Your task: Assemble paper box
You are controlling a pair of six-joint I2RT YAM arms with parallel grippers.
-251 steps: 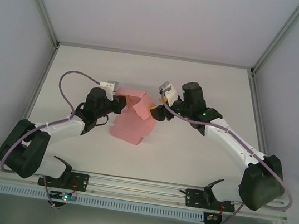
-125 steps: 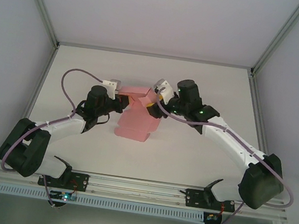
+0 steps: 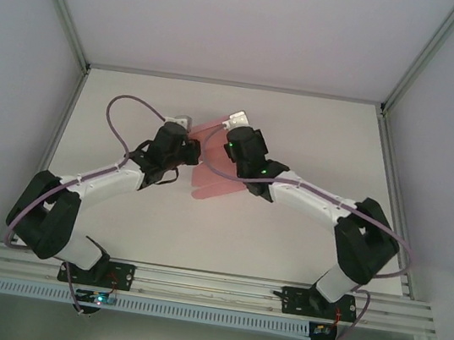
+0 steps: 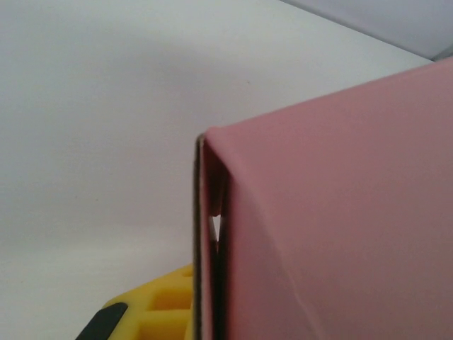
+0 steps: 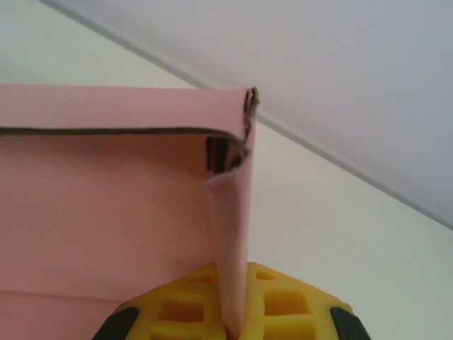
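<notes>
Gripping from opposite sides, both arms meet over the middle of the white table (image 3: pixel 318 132), where the paper box (image 3: pixel 208 180) sits between them as plain pink card, partly folded. The right gripper (image 5: pixel 233 312) is clenched on a narrow upright flap at the box's corner, its yellow pads (image 5: pixel 283 304) pressed to either side. The left gripper (image 3: pixel 190 151) is closed on the box's left edge, a folded double layer running down beside its yellow pad (image 4: pixel 159 308). Raw brown board shows at the cut edges.
</notes>
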